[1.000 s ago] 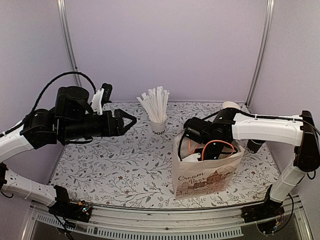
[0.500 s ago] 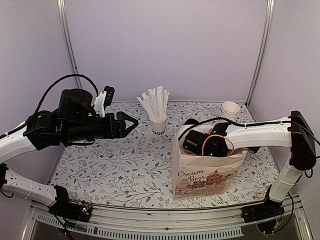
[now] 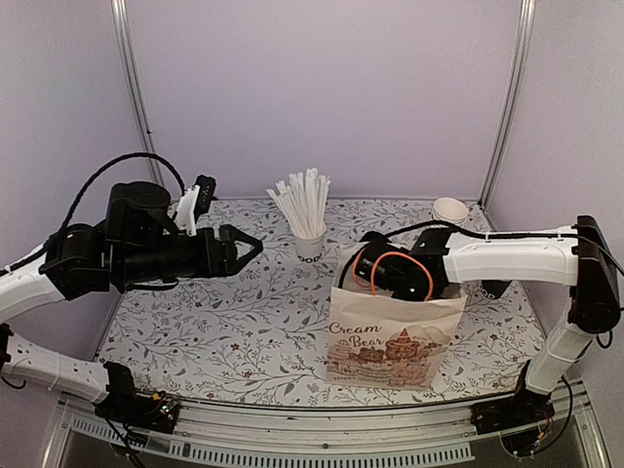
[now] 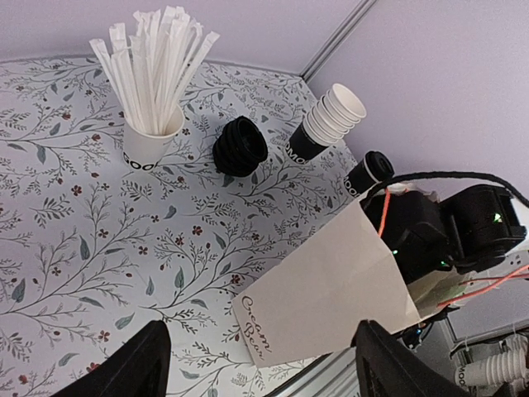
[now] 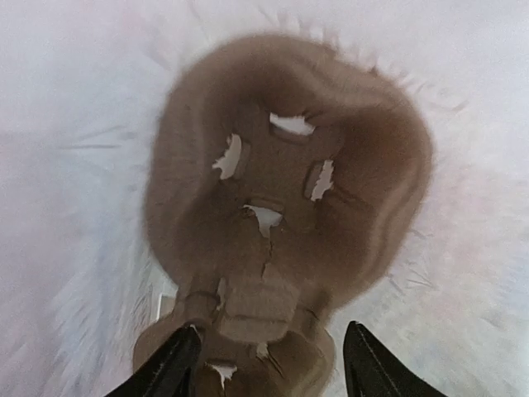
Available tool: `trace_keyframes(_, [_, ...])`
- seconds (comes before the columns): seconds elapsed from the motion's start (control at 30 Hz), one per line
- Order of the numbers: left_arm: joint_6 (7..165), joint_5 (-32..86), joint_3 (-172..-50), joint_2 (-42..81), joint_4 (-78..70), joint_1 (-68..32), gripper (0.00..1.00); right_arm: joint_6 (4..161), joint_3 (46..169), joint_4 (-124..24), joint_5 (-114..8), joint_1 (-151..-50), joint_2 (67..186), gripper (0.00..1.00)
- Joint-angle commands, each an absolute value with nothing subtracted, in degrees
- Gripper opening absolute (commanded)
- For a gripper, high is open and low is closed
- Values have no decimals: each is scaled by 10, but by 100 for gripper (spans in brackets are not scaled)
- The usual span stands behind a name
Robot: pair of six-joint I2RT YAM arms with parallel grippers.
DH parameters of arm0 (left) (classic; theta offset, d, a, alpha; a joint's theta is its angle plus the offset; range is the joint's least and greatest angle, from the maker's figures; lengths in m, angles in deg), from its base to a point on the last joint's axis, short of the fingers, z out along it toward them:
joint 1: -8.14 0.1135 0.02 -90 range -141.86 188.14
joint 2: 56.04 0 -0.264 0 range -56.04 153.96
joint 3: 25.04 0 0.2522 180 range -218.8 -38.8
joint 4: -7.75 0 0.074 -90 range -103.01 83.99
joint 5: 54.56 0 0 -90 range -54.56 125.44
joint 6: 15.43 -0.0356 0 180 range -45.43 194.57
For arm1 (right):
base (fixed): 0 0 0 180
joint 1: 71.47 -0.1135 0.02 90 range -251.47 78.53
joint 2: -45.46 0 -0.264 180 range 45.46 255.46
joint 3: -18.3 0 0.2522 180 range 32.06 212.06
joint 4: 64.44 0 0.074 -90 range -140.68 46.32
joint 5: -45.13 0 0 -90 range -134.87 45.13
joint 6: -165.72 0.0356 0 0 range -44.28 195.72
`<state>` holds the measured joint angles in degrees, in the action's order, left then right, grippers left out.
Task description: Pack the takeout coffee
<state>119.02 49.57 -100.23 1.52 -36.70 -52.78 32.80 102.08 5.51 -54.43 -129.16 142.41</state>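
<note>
Nearest me, the printed paper bag (image 3: 395, 341) stands upright on the floral worktop (image 3: 224, 322), its mouth filled by my right arm, which reaches down inside. The right claw (image 5: 273, 331) hangs spread and empty above a brown moulded tray (image 5: 289, 207) on the bag's floor, blurred in the wrist view. I judge it is there to seat that tray as a cradle for the drink. Off to the left, the left claw (image 3: 246, 250) hovers above the worktop, fingers wide apart and holding nothing, seemingly parked clear so its camera overlooks the scene. The takeout coffee (image 4: 369, 172), lid on, stands upright on the worktop just behind the bag, not yet packed. Beside it rises a stack of lidless cups (image 4: 326, 124). Farther back sit spare black lids (image 4: 240, 147) and a white cup of straws (image 4: 149, 141).
</note>
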Motion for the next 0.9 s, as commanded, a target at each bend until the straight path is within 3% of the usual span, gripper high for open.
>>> trace_keyframes(0.0, [1181,485,-1002,12,-353,-520,79,332,1052,89,-580,-1292,1391,65])
trace_keyframes(0.4, [1016,345,-1072,131,-271,-520,82,291,1147,158,-628,-1292,1352,68])
trace_keyframes(0.57, [947,331,-1125,192,-254,-520,83,258,1231,194,-647,-1292,1343,68])
trace_keyframes(0.87, [879,317,-1217,286,-274,-520,83,227,1239,165,-642,-1292,1292,68])
